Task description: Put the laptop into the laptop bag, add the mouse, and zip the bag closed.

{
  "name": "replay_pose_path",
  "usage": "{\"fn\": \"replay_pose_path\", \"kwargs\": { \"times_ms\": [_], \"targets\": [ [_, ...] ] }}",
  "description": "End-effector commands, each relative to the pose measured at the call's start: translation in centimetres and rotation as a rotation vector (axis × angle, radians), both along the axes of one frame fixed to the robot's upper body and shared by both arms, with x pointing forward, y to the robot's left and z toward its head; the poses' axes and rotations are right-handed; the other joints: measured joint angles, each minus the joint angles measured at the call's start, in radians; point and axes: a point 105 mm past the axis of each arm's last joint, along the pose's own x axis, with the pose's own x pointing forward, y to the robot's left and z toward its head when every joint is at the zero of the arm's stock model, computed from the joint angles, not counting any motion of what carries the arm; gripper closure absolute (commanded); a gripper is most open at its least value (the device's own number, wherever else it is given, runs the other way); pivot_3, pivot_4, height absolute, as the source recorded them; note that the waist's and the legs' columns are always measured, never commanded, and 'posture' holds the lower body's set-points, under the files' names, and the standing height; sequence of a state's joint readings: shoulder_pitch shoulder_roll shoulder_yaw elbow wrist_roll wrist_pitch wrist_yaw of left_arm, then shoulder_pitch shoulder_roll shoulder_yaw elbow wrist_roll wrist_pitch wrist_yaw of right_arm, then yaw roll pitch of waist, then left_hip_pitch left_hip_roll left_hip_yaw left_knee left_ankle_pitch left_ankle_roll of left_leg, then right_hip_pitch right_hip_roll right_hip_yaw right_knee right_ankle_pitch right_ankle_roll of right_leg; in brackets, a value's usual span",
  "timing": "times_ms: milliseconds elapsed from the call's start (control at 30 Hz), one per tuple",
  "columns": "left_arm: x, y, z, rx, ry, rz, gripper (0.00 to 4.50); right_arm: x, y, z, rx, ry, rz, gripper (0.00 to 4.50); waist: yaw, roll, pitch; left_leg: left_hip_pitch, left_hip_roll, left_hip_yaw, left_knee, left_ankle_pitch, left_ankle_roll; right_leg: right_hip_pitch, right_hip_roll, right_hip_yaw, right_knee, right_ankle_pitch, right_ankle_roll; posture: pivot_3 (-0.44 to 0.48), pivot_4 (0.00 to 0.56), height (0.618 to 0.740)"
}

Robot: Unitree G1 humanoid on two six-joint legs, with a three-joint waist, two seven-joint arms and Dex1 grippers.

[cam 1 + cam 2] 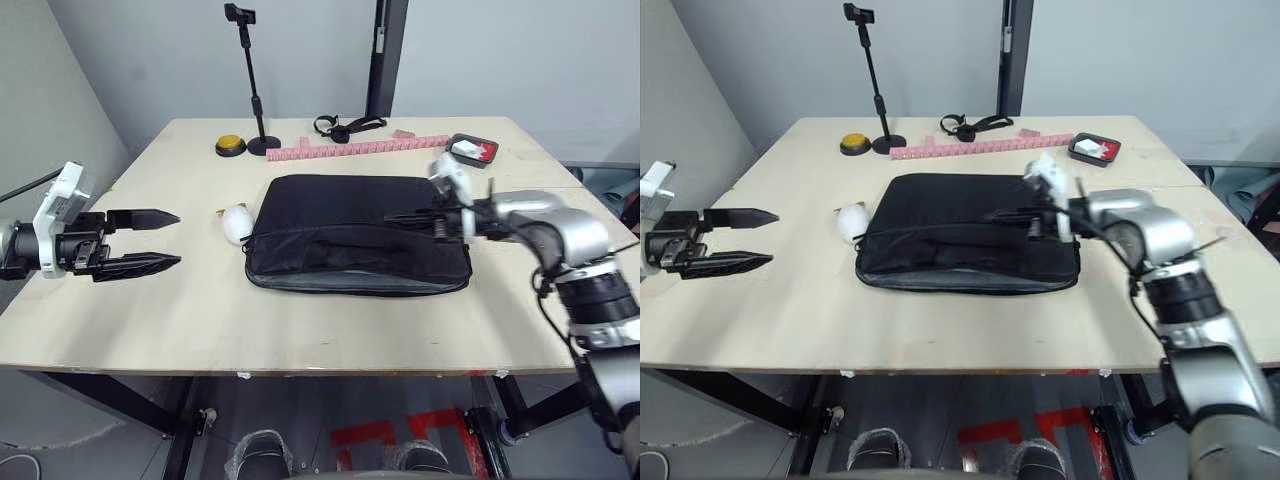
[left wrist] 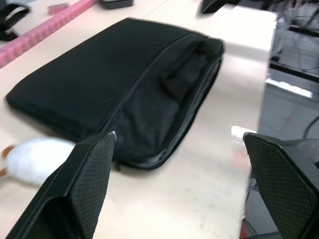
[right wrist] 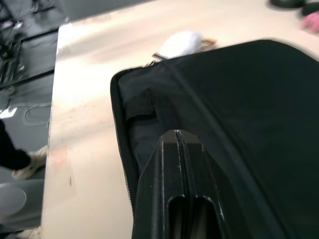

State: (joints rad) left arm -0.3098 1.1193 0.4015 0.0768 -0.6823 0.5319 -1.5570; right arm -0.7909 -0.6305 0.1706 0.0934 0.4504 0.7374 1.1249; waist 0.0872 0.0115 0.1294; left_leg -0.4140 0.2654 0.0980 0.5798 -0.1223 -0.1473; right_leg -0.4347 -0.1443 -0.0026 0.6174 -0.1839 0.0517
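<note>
Fingers on the right gripper (image 1: pixel 395 216) are pressed flat together with nothing visibly pinched between them, tips moving above the top of the laptop bag (image 1: pixel 350 230), which lies flat on the table (image 1: pixel 200 310) right under it. At the bag's left end sits a white plush toy (image 1: pixel 237 222) touching its corner. Further out the left gripper (image 1: pixel 168 240) hovers wide open and empty, well apart from the bag.

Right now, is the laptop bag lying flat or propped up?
Flat. The laptop bag lies on the table, front pocket and handles facing up, with the right gripper, fingers together, moving above it.
</note>
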Motion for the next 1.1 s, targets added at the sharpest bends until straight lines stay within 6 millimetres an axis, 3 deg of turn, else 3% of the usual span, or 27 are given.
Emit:
{"fn": "replay_pose_path", "kwargs": {
  "times_ms": [33, 267, 467, 833, 967, 1100],
  "targets": [
    [-1.2, -1.6, 1.9, -0.004, -0.052, -0.109, 0.22, 1.3, 1.8, 0.3, -0.044, -0.049, 0.004, 4.48, 0.005, 0.0, 0.0, 0.0, 0.0, 0.0, 0.0, 0.0, 0.0, 0.0, 0.0, 0.0, 0.0, 0.0, -0.001, 0.0, 0.15, 0.74],
    [-1.3, -2.5, 1.6, -0.01, -0.054, -0.127, 0.22, 3.0, 4.9, -1.0, -0.084, -0.019, 0.024, 4.48, 0.004, 0.0, 0.0, 0.0, 0.0, 0.0, 0.0, 0.0, -0.001, 0.0, 0.0, -0.001, 0.0, -0.001, -0.002, 0.0, 0.15, 0.74],
    [-1.1, -2.0, 0.6, -0.017, -0.036, -0.093, 0.22, 5.4, 5.1, -5.1, -0.25, 0.067, -0.117, 4.48, -0.007, 0.0, 0.0, 0.0, 0.0, -0.001, 0.0, -0.005, -0.009, 0.0, 0.0, -0.001, 0.001, -0.001, -0.002, 0.0, 0.15, 0.74],
    [0.8, 0.3, 1.5, -0.244, -0.008, 0.069, 0.22, 3.9, 4.8, -4.6, -0.284, 0.063, -0.01, 4.48, 0.005, -0.004, -0.003, 0.001, 0.0, -0.001, 0.001, -0.005, -0.01, 0.002, 0.0, -0.001, 0.003, -0.001, -0.002, 0.0, 0.15, 0.74],
    [3.4, 2.0, -0.1, -0.273, 0.091, 0.249, 0.22, 3.9, 4.8, -4.7, -0.285, 0.067, -0.017, 4.48, 0.007, -0.004, -0.003, 0.001, 0.0, -0.001, 0.001, -0.005, -0.01, 0.001, 0.0, -0.001, 0.003, -0.001, -0.002, 0.0, 0.15, 0.74],
    [9.3, 5.8, -2.3, -0.394, 0.125, 0.648, 0.22, 3.8, 4.6, -5.0, -0.306, 0.073, -0.031, 4.48, 0.014, -0.005, -0.006, 0.002, 0.0, -0.002, 0.001, -0.005, -0.01, 0.002, 0.0, -0.001, 0.004, -0.001, -0.002, 0.0, 0.15, 0.74]
  ]
}}
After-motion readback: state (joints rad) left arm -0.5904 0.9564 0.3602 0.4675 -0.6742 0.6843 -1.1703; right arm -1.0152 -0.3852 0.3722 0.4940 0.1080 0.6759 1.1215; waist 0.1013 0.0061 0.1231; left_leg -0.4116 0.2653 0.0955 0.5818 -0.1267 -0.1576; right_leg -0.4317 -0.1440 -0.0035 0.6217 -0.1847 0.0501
